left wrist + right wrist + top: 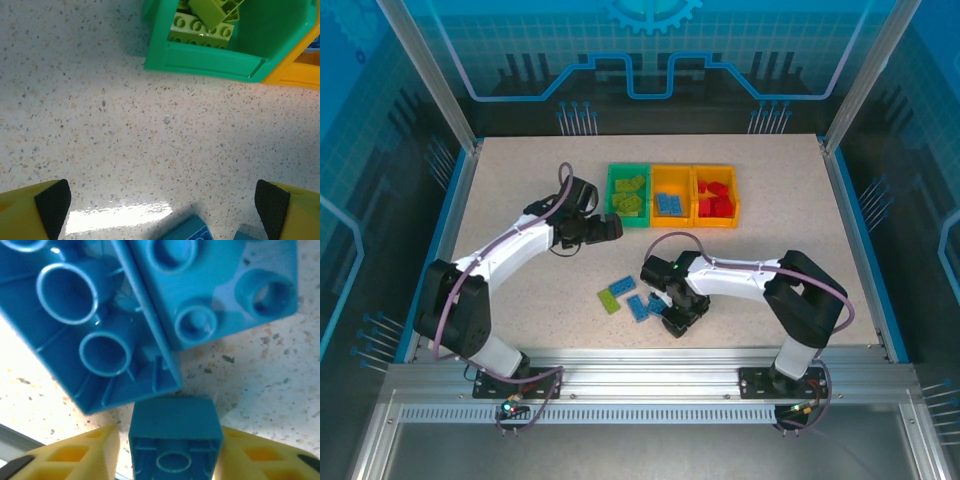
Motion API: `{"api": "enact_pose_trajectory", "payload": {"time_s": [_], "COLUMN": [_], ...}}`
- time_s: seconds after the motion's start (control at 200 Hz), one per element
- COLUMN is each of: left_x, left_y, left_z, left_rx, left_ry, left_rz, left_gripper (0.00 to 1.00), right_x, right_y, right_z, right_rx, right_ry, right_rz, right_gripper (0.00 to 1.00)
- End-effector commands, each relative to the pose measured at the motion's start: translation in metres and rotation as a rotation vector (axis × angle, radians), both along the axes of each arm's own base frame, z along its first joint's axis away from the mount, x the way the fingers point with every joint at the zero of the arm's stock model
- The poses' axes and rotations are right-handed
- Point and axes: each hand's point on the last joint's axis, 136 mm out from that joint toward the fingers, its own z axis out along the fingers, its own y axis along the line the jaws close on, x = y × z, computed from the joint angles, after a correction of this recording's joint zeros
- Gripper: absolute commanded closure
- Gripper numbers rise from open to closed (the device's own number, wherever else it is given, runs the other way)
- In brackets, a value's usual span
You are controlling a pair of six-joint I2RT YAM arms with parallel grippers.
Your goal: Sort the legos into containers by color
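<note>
The three joined containers stand at the back: a green bin (628, 195) with lime legos (200, 25), an orange bin (671, 195) with blue ones, and another orange bin (716, 197) with red ones. On the table lie loose blue legos (638, 306) and one lime lego (609, 300). My right gripper (678, 322) is low beside them, and its yellow fingers (75, 452) are closing on a small blue lego (175, 440). Two bigger blue legos (95, 330) lie just ahead of it. My left gripper (605, 228) hangs open and empty in front of the green bin (215, 55).
The speckled table (520, 200) is bounded by blue rails and an aluminium frame. A blue lego's corner (190, 231) shows at the bottom edge of the left wrist view. Bare tabletop lies left of the bins and at the far right.
</note>
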Motion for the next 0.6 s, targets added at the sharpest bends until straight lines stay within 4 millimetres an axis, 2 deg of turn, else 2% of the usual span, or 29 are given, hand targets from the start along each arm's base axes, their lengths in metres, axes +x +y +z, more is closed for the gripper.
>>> {"api": "enact_pose_trajectory", "payload": {"time_s": [0.0, 0.115, 0.225, 0.33, 0.45, 0.595], "left_x": [-0.005, -0.009, -0.014, -0.020, -0.028, -0.045], "left_y": [0.006, 0.010, 0.012, 0.013, 0.016, 0.023], "left_z": [0.002, -0.001, -0.006, -0.009, -0.012, -0.015], "left_rx": [-0.029, -0.030, -0.029, -0.028, -0.018, 0.044], "left_ry": [-0.006, -0.003, 0.009, 0.022, 0.029, 0.037], "left_rz": [0.034, 0.048, 0.054, 0.053, 0.059, 0.067], "left_gripper": [0.01, 0.01, 0.01, 0.01, 0.01, 0.01], "right_x": [-0.001, 0.005, 0.014, 0.032, 0.069, 0.136], "right_y": [-0.004, -0.004, -0.005, -0.012, -0.012, -0.021], "right_z": [-0.002, 0.004, 0.015, 0.036, 0.074, 0.122], "right_rx": [-0.038, -0.014, 0.024, 0.082, 0.262, 0.496], "right_ry": [-0.009, -0.041, -0.074, -0.120, -0.184, -0.245], "right_rz": [0.022, -0.007, -0.066, -0.149, -0.290, -0.507], "right_gripper": [0.61, 0.74, 0.75, 0.77, 0.77, 0.76]}}
